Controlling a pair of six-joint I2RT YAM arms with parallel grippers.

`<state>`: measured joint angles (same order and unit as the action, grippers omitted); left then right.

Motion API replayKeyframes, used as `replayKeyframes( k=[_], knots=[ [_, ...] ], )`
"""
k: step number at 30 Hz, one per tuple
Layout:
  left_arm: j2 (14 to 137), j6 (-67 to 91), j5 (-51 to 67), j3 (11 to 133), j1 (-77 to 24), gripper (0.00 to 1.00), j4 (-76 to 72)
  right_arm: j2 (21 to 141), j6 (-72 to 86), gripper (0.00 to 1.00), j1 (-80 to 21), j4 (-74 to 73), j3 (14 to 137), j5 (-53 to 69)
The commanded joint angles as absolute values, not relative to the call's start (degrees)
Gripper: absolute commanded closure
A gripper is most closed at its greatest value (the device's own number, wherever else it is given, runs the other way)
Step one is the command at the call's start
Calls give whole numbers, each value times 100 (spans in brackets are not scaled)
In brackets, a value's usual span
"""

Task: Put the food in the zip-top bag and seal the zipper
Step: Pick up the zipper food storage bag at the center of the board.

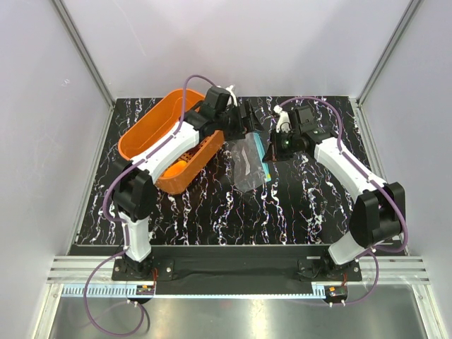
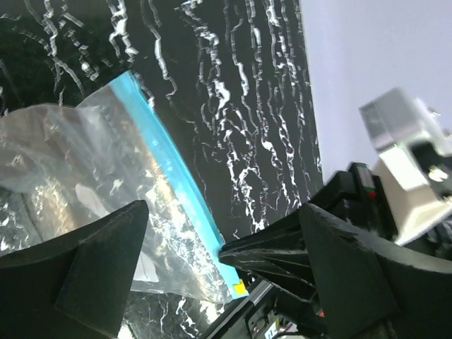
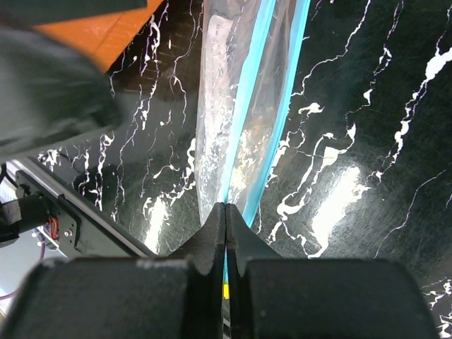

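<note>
Left arm crosses over orange basket [image 1: 145, 134] and hides much of its inside. One yellow-orange food piece [image 1: 176, 168] shows by the basket's near wall; other pieces can't be made out. Zip-top bag [image 1: 248, 161] is held up over black marbled table [image 1: 212, 212], just right of the basket, between both grippers. Right gripper [image 3: 226, 212] is pinched tight on the end of the zipper [image 3: 244, 120], whose two blue strips stand apart. Left gripper [image 2: 226, 207] is spread wide over the bag, holding nothing. Glare makes the bag contents unclear. A wide stretch of table runs from the bag to the arm bases.
</note>
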<state>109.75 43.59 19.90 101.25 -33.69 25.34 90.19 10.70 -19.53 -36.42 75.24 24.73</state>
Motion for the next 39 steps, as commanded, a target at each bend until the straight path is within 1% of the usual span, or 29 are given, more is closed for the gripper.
replayKeyframes(
  k=[1, 3, 4, 6, 7, 11, 14, 16, 17, 20, 21, 23, 24, 25, 26, 27, 28, 29, 33, 35, 39],
  knots=[
    [11048, 4535, 1766, 10143, -3393, 10, 2883, 8780, 958, 100, -2039, -3656, 7690, 2285],
    [11004, 4535, 1793, 9959, -3401, 15, 2831, 8771, 949, 100, -2065, -3665, 7699, 2241],
    [10987, 4544, 1810, 9871, -3401, 16, 2795, 8771, 949, 100, -2092, -3665, 7708, 2233],
    [10951, 4544, 1776, 9774, -3410, 16, 2821, 8789, 932, 100, -2118, -3691, 7708, 2189],
    [10960, 4518, 1697, 9791, -3419, 14, 2873, 8789, 923, 100, -2144, -3683, 7708, 2171],
    [11127, 4421, 1643, 10002, -3472, 11, 3172, 8780, 896, 100, -2258, -3691, 7734, 2057],
    [11250, 4421, 1661, 10072, -3515, 12, 3322, 8798, 870, 100, -2355, -3718, 7787, 1987],
    [11268, 4377, 1626, 10046, -3533, 15, 3384, 8789, 826, 100, -2399, -3753, 7840, 1934],
    [11259, 4360, 1635, 10002, -3542, 20, 3375, 8780, 817, 100, -2417, -3762, 7849, 1907],
    [11206, 4342, 1678, 9810, -3525, 29, 3349, 8754, 800, 100, -2470, -3762, 7866, 1881],
    [11189, 4333, 1731, 9756, -3524, 38, 3236, 8754, 791, 100, -2487, -3779, 7875, 1881],
    [11197, 4359, 1880, 9677, -3525, 50, 3156, 8763, 774, 100, -2505, -3779, 7875, 1872],
    [11189, 4368, 1924, 9633, -3524, 59, 3068, 8763, 765, 100, -2514, -3788, 7884, 1863],
    [11180, 4368, 1977, 9607, -3516, 71, 3041, 8763, 756, 100, -2514, -3788, 7884, 1872],
    [11171, 4351, 1986, 9589, -3524, 79, 2998, 8763, 756, 98, -2514, -3814, 7884, 1863],
    [11136, 4333, 1986, 9545, -3507, 84, 2936, 8754, 765, 93, -2522, -3814, 7884, 1872],
    [11118, 4316, 1986, 9519, -3507, 95, 2901, 8754, 756, 83, -2514, -3814, 7884, 1881],
    [11092, 4307, 2004, 9484, -3489, 99, 2848, 8745, 747, 80, -2514, -3806, 7892, 1890],
    [10899, 4280, 2153, 9150, -3445, 100, 2480, 8710, 773, 69, -2505, -3779, 7963, 1793],
    [10794, 4245, 2232, 8922, -3437, 100, 2365, 8719, 800, 66, -2496, -3771, 8024, 1775],
    [10574, 4228, 2215, 8614, -3419, 100, 2110, 8938, 1089, 65, -2391, -3945, 8331, 1626]
  ],
)
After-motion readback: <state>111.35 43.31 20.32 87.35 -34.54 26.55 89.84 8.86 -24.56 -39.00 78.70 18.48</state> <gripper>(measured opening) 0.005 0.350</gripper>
